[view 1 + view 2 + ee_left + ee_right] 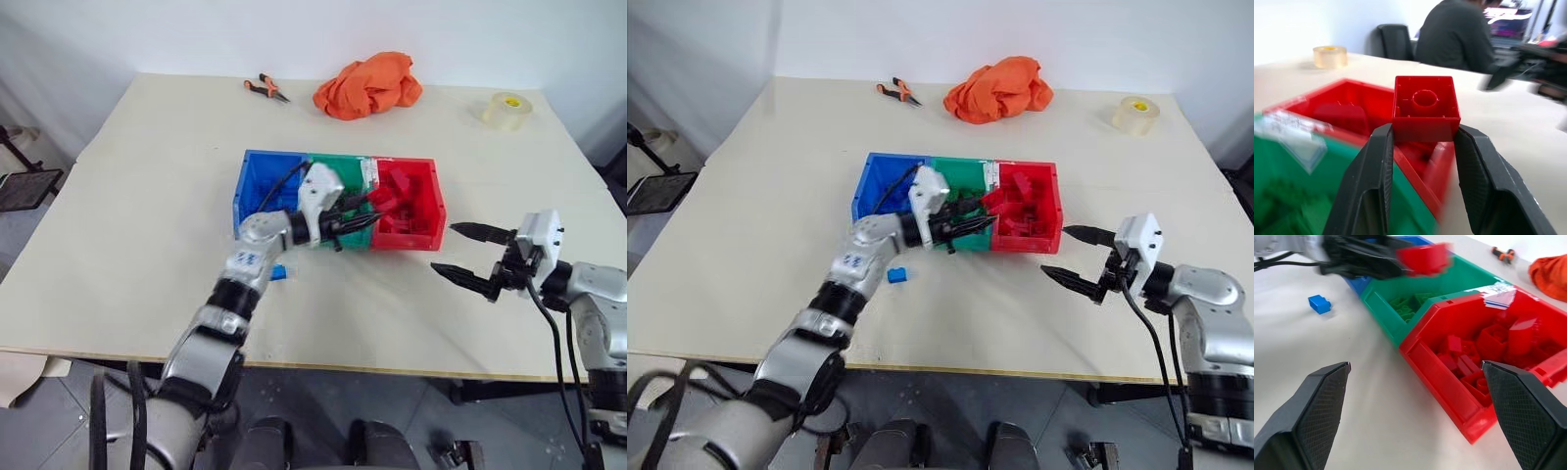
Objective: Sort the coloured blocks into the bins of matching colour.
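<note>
Step in hand: carrying red block point(1425, 108) to red bin point(1050, 211).

Right end effector point(1077, 256) near right, fingers spread wide, empty, over bare desk point(754, 186).

Blue block point(897, 276) lies loose on desk near bins, not yet sorted.

Left end effector point(968, 224) clamps red block above green bin point(966, 176), just left of red bin.

Next: shift slightly right, release.

Far: orange cloth point(999, 88), pliers point(898, 92), tape roll point(1134, 115), well apart.

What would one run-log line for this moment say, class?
left end effector: shut on red block, over green bin beside red bin | right end effector: open, empty | blue block: on table
</note>
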`<action>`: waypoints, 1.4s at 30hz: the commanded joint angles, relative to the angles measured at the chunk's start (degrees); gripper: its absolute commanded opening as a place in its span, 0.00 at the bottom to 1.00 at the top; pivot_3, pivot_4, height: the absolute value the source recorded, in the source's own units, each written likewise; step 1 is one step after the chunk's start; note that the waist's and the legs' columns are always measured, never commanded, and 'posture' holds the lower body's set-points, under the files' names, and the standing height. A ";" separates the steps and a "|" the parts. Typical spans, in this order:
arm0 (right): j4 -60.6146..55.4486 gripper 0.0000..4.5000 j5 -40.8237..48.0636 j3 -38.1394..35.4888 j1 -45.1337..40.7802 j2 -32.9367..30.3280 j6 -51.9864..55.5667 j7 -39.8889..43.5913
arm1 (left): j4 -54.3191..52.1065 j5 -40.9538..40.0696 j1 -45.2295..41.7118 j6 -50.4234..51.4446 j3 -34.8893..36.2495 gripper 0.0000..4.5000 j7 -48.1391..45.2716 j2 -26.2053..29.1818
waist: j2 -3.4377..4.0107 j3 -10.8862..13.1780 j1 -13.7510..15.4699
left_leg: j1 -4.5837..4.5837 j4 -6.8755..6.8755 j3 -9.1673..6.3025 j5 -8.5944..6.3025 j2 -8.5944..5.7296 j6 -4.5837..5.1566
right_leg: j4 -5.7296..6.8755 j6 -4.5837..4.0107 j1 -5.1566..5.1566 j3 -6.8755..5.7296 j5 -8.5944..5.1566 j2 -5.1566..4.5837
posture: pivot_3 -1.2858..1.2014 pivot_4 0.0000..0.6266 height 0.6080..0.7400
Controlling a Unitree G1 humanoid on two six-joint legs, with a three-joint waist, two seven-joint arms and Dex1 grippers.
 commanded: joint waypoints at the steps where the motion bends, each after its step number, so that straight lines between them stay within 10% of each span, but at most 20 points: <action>1: -4.56 1.00 2.12 -2.98 1.95 -0.84 0.51 -1.94 | 9.48 0.65 -5.90 -7.00 2.55 0.40 0.28 -2.94 | 0.00 0.00 -0.14 | 0.00 -0.01 0.00 0.00 0.00 0.00 | 0.00 0.00 -0.01 0.00 0.00 0.00 | 0.52 0.24 1.00; 8: -6.79 1.00 2.91 -3.25 3.39 -1.13 1.27 -3.51 | 14.89 1.63 -9.08 -11.43 5.23 0.88 -2.11 -1.91 | 0.00 0.00 -0.66 | 0.02 -0.03 0.07 0.00 0.04 0.00 | 0.02 0.00 -0.07 0.01 0.00 0.02 | 0.52 0.24 1.00; 15: -3.15 1.00 2.10 -0.34 -0.70 -0.93 0.65 -1.85 | -0.43 1.13 -1.39 -4.37 5.49 0.88 -7.64 8.65 | 0.01 -0.01 -0.76 | 0.02 0.00 0.04 0.01 0.07 -0.01 | 0.10 0.00 -0.11 0.03 0.00 0.03 | 0.52 0.24 1.00; 29: 10.71 1.00 -1.00 6.98 -13.77 0.99 -3.32 5.61 | -49.40 -11.88 41.21 20.51 19.84 0.88 -16.09 37.27 | 0.03 -0.01 -1.04 | 0.01 0.06 -0.36 0.00 0.06 -0.02 | 0.14 -0.01 0.04 0.12 0.00 -0.09 | 0.52 0.24 1.00; 42: 14.56 1.00 -1.87 8.24 -17.15 1.65 -4.78 8.48 | -54.67 -12.30 51.48 20.31 20.38 0.88 -12.76 37.57 | 0.10 -0.01 -2.06 | 0.05 -0.03 -0.50 -0.07 0.12 -0.13 | 0.14 -0.12 0.08 0.28 -0.06 -0.22 | 0.52 0.24 1.00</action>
